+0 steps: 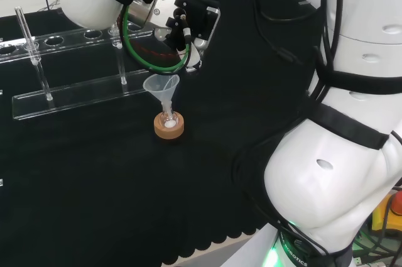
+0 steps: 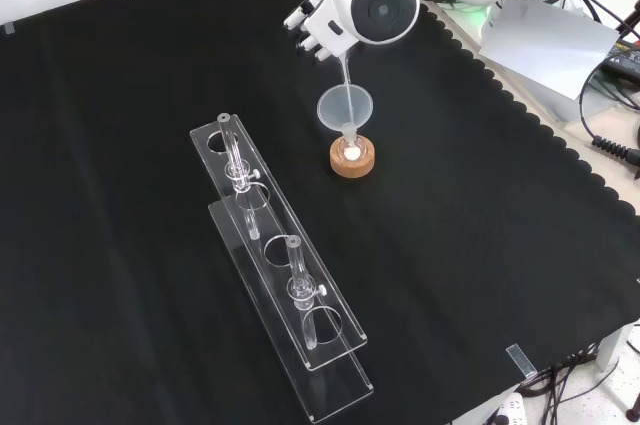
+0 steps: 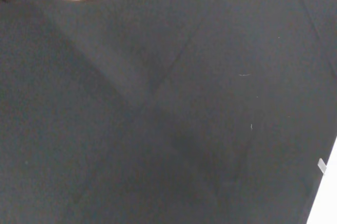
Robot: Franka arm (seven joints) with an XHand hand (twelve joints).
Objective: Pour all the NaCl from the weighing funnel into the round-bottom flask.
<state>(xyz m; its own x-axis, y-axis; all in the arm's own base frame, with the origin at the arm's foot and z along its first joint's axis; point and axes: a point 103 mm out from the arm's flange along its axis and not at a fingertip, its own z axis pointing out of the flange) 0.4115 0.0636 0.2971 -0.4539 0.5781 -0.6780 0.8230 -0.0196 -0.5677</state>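
Note:
The black and white hand [image 1: 186,21] hangs above and just behind a clear glass funnel [image 1: 162,86] that sits in the neck of a small round-bottom flask [image 1: 168,118] on a cork ring [image 1: 169,127]. Its fingers are curled on the clear weighing funnel [image 1: 196,54], which is tilted with its tip down toward the funnel's mouth. White powder lies in the flask's bottom [image 2: 352,152]. In the front view the hand [image 2: 314,31] is partly behind the arm's white link, and the weighing funnel's thin stem [image 2: 346,73] reaches down into the glass funnel [image 2: 347,105] over the cork ring [image 2: 352,161].
A long clear acrylic rack [image 1: 69,94] holding a few glass tubes stands to the left in the head view and nearer the camera [image 2: 280,265] in the front view. The cloth's scalloped edge [image 2: 560,135] runs along the front view's right. The wrist view looks down on black cloth [image 3: 168,118].

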